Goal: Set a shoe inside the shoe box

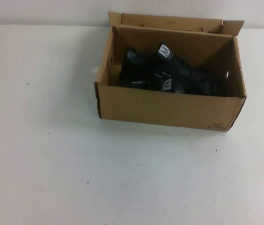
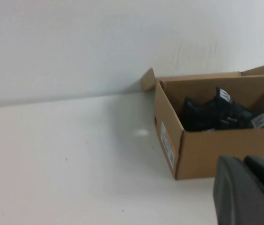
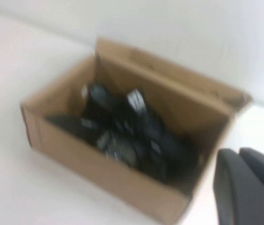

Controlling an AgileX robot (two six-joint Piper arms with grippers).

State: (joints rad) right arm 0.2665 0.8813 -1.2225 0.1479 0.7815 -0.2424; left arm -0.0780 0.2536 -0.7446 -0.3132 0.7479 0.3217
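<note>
Cardboard shoe box (image 1: 169,110) already holds the shoe (image 1: 167,77); left hand (image 2: 249,187) and right hand (image 3: 246,187), both pressed together, are held clear of it.

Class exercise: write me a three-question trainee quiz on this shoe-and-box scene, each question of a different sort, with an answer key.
1. True or false: the shoe box stands with its lid open.
2. Multiple choice: where are the black shoes? A) on the table beside the box; B) inside the box; C) held in a gripper.
3. Short answer: what state are the left gripper and right gripper in, and does either touch the box?

Key
1. True.
2. B; two white tongue labels show among them.
3. Both are shut and empty, held clear of the box; neither shows in the high view.
</note>
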